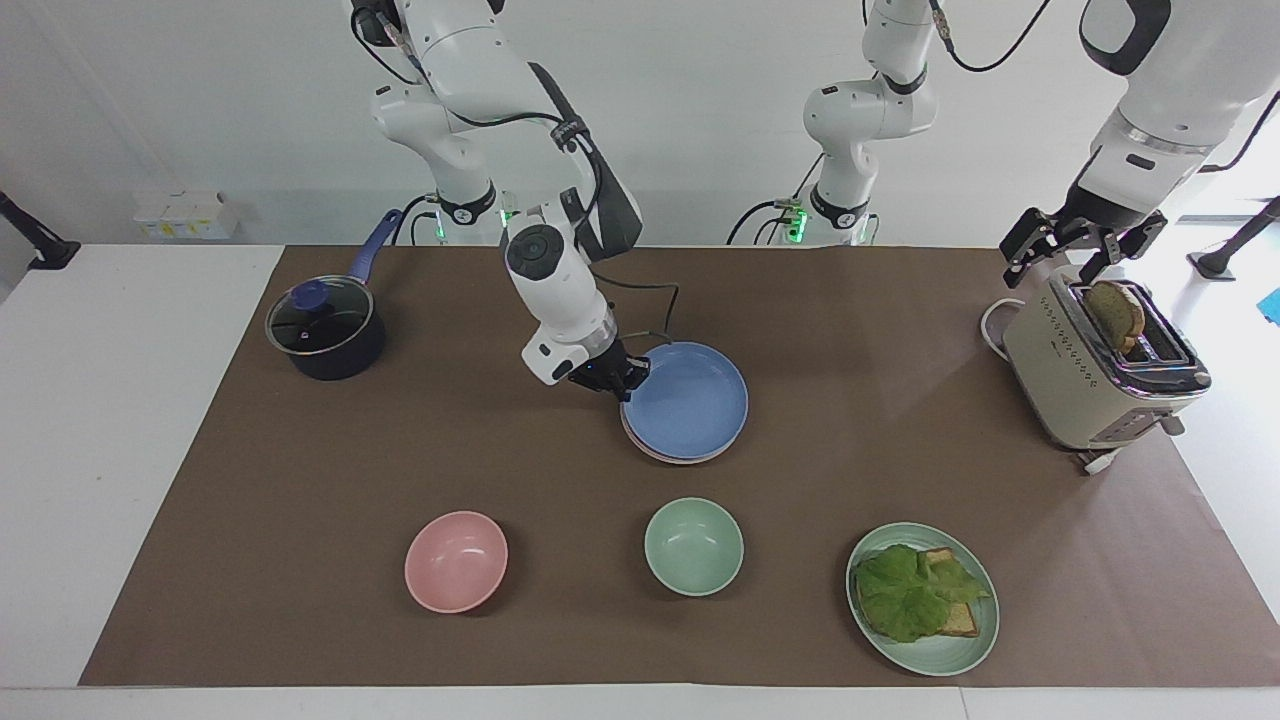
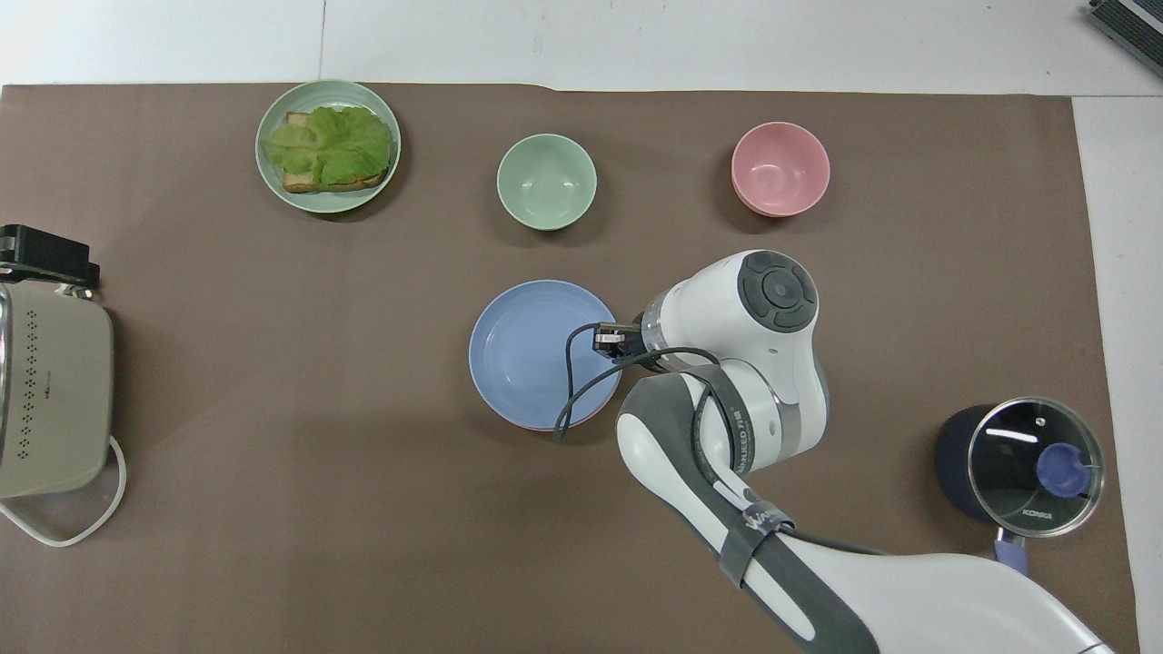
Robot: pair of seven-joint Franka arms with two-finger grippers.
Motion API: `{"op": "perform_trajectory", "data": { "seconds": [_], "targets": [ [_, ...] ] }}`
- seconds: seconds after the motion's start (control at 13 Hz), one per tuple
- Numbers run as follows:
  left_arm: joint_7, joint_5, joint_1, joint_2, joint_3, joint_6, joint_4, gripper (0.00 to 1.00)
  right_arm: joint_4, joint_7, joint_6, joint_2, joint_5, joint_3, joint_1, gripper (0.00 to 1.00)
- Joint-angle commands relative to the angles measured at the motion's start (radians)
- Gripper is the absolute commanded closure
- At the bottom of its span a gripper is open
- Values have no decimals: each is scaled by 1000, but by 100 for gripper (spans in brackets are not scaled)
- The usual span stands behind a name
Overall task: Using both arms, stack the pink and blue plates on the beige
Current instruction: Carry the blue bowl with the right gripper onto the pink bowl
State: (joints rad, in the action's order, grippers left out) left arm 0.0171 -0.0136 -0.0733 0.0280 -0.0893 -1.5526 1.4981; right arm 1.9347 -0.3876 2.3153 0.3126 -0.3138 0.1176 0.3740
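The blue plate (image 1: 690,405) (image 2: 531,354) lies near the table's middle on top of the pink plate, of which only a thin rim (image 1: 655,455) (image 2: 545,427) peeks out. My right gripper (image 1: 627,384) (image 2: 607,339) is shut on the blue plate's rim, on the side toward the right arm's end of the table. The beige plate is hidden. Above the toaster (image 1: 1095,365), my left gripper (image 1: 1060,265) (image 2: 45,256) hangs open with nothing in it and waits there.
A slice of toast (image 1: 1117,312) stands in the toaster. Farther from the robots sit a pink bowl (image 1: 456,561), a green bowl (image 1: 693,546) and a green plate (image 1: 950,650) with lettuce on toast. A lidded pot (image 1: 325,330) stands toward the right arm's end.
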Motion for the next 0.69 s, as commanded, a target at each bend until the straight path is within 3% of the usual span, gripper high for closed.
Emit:
{"op": "perform_trajectory", "data": {
  "seconds": [0.0, 0.08, 0.15, 0.31, 0.46, 0.62],
  "targets": [
    [6, -11, -8, -8, -4, 2, 10, 0, 24, -7, 2, -27, 12, 5, 5, 90],
    [6, -11, -8, -8, -4, 2, 10, 0, 24, -7, 7, -26, 12, 5, 5, 83],
    [6, -11, -8, -8, -4, 2, 10, 0, 21, -8, 10, -24, 12, 5, 3, 70],
    [6, -11, -8, -8, -4, 3, 10, 0, 7, -10, 9, -17, 12, 5, 0, 22],
    [6, -11, -8, -8, -4, 2, 10, 0, -17, -13, -3, -27, 13, -1, -4, 0],
    [6, -11, -8, -8, -4, 2, 10, 0, -20, -11, -20, -84, 16, -10, -36, 0]
  ]
}}
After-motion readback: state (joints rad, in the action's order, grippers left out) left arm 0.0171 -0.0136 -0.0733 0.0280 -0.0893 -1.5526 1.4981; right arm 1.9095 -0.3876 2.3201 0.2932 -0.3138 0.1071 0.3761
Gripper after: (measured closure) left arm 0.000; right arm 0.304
